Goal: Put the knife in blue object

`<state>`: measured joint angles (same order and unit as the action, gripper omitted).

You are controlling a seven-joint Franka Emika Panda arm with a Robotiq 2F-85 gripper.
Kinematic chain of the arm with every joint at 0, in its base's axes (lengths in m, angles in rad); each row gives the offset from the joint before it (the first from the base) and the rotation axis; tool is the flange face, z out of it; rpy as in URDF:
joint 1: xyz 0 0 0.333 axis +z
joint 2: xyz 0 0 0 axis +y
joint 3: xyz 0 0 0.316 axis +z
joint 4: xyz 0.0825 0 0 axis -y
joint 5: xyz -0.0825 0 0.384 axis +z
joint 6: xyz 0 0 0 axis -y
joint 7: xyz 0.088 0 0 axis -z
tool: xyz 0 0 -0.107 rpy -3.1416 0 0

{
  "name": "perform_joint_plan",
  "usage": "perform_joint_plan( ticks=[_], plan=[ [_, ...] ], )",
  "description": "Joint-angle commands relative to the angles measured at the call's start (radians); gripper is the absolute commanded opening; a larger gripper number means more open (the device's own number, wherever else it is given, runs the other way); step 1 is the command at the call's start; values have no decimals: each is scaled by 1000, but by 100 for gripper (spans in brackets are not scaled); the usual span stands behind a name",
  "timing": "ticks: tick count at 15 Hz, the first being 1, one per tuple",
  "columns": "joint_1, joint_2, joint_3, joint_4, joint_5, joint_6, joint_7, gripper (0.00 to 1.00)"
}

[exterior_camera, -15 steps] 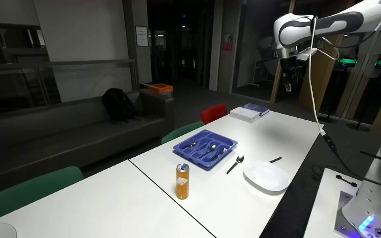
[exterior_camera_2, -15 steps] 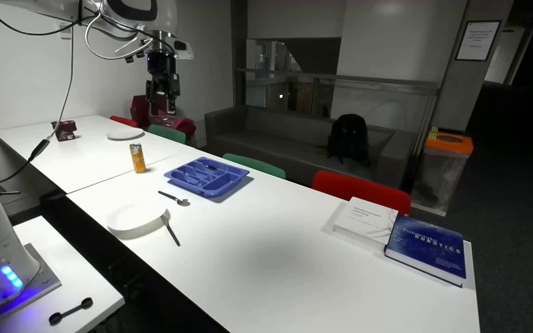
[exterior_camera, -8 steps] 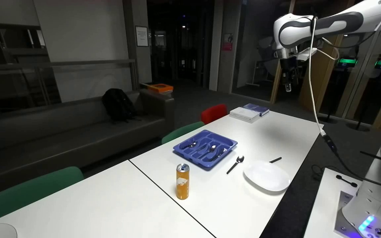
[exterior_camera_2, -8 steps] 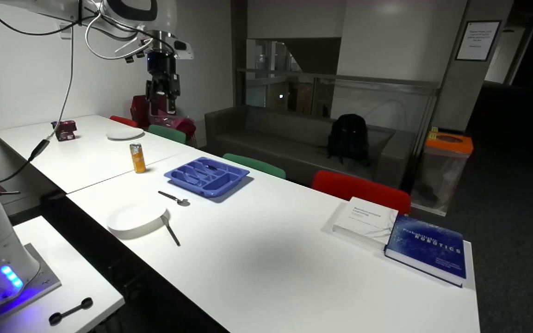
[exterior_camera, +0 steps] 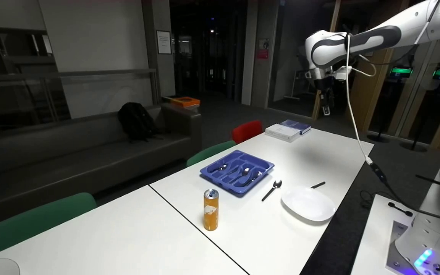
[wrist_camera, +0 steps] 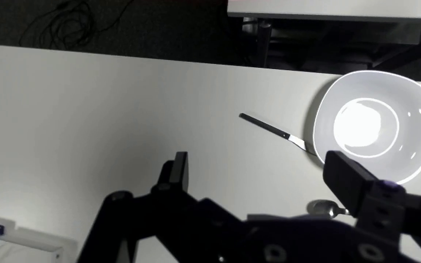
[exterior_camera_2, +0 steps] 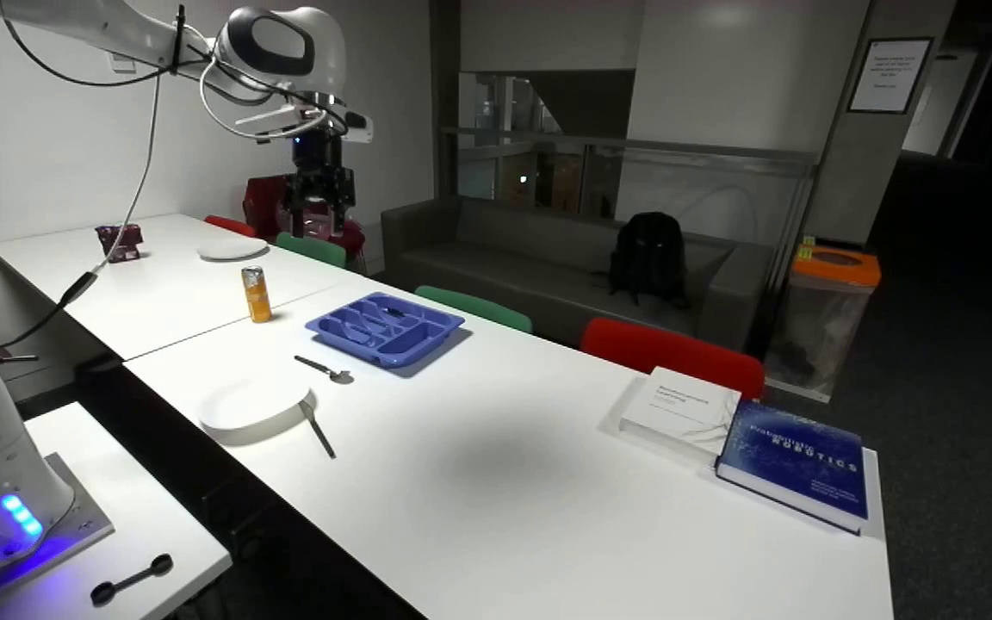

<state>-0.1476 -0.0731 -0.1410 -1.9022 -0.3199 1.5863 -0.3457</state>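
Wrist view puts my gripper [wrist_camera: 256, 160] closest: its two fingers stand wide apart and hold nothing, and in both exterior views it hangs well above the table [exterior_camera_2: 505, 482]. Beyond my fingertips, in the wrist view, the knife [wrist_camera: 276, 130] lies flat on the table, its dark handle clear of the white dish [wrist_camera: 413, 98] and its metal blade running up to the rim. The tip goes out of sight there, and I cannot tell whether it touches. One of my fingers crosses in front of the dish's edge and hides part of a spoon [exterior_camera: 269, 191]. In both exterior views that spoon lies between the dish and the blue tray [exterior_camera: 258, 162], apart from both. Pieces of cutlery [exterior_camera: 245, 171] lie in the tray's compartments; the knife is outside it. An orange can [exterior_camera: 211, 210] stands near the tray. Farther along the table, a white book [exterior_camera_2: 681, 409] and a blue book [exterior_camera_2: 793, 461] lie side by side, near a red chair [exterior_camera_2: 672, 349].
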Motion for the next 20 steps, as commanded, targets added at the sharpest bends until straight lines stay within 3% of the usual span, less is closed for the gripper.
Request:
perform_joint_plan(
  ticks=[1, 4, 5, 10, 15, 20],
  plan=[
    [-2, 71, -17, -23, 1, 112, -193, 100],
    [-15, 126, -16, -1, 20, 100, -367, 100],
    [-7, 114, -8, -15, 3, 104, -261, 100],
    [-13, 137, -9, -9, 4, 104, -334, 100],
    [8, 163, 18, -46, -116, 273, -449, 100],
    [-11, 184, 19, -133, -129, 408, -546, 100]
  ],
)
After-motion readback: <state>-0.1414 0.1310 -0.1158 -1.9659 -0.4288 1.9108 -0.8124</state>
